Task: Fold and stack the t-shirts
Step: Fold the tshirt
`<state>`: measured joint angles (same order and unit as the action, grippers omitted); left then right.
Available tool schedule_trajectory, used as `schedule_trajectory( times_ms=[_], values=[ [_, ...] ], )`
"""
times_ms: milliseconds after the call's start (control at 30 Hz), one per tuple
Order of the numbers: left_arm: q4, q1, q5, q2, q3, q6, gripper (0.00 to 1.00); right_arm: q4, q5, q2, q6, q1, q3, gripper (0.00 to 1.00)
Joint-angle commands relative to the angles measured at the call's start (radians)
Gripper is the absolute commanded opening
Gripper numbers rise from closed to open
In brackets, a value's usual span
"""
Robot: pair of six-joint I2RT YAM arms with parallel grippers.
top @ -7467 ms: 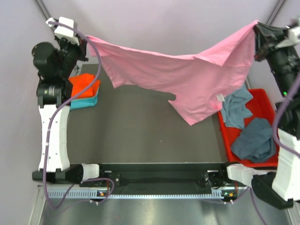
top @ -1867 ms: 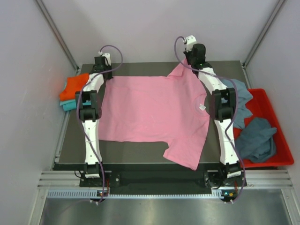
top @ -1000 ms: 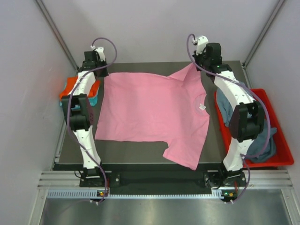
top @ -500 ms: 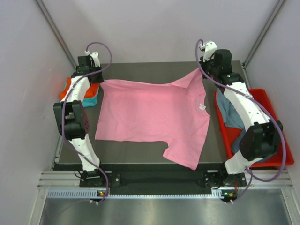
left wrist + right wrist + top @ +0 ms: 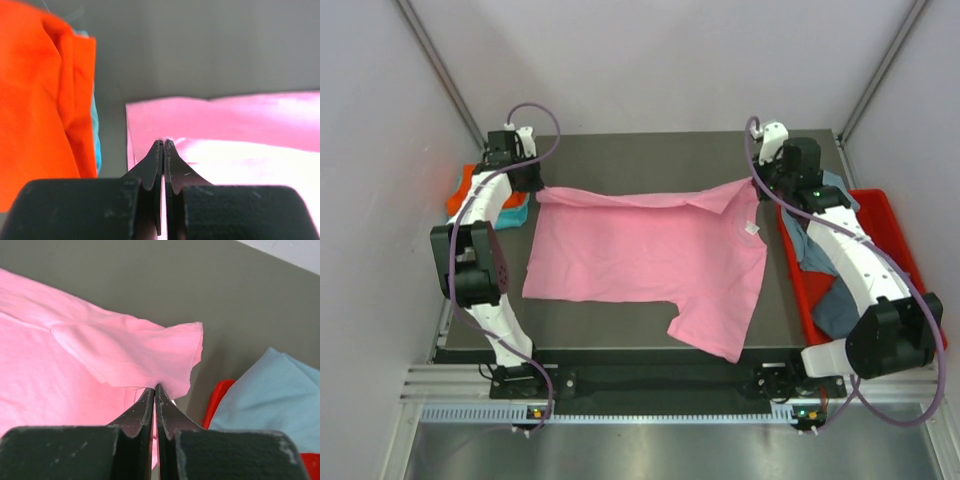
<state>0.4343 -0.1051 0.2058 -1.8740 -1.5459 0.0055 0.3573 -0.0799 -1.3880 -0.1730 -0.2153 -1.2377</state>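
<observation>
We see the left end effector (image 5: 532, 184) and the right end effector (image 5: 758, 190) each pinching a far corner of the pink t-shirt (image 5: 650, 255), which is spread on the tabletop (image 5: 650, 150). Outboard of the left one lie an orange tee (image 5: 463, 190) and a teal tee (image 5: 510, 212). Beside the right one a grey-blue tee (image 5: 810, 250) drapes over the red bin (image 5: 876, 205).

Dark desk, red bin, pale enclosure

A dark grey matte desk (image 5: 650, 150) fills the middle of the overhead view, and its bare surface also shows in both wrist views (image 5: 200, 45) (image 5: 150, 280). A red plastic bin (image 5: 892, 228) sits just beside the desk's right edge, and a corner of it shows in the right wrist view (image 5: 215, 395). Pale walls (image 5: 650, 60) close in the far side, crossed by two slanting metal bars (image 5: 440, 70) (image 5: 885, 65). A toothed metal rail (image 5: 650, 412) runs along the near edge, above a brushed steel panel (image 5: 650, 452).
</observation>
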Motion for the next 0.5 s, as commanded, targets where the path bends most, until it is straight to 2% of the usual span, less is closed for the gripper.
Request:
schedule_trajectory(
  times_ms=[0, 467],
  values=[
    [0.024, -0.005, 0.011, 0.075, 0.039, -0.002, 0.0, -0.009, -0.014, 0.078, 0.015, -0.012, 0.043, 0.0],
    [0.127, -0.005, -0.035, 0.021, 0.107, -0.041, 0.0, 0.006, -0.064, 0.158, 0.064, -0.013, 0.224, 0.0]
  ],
)
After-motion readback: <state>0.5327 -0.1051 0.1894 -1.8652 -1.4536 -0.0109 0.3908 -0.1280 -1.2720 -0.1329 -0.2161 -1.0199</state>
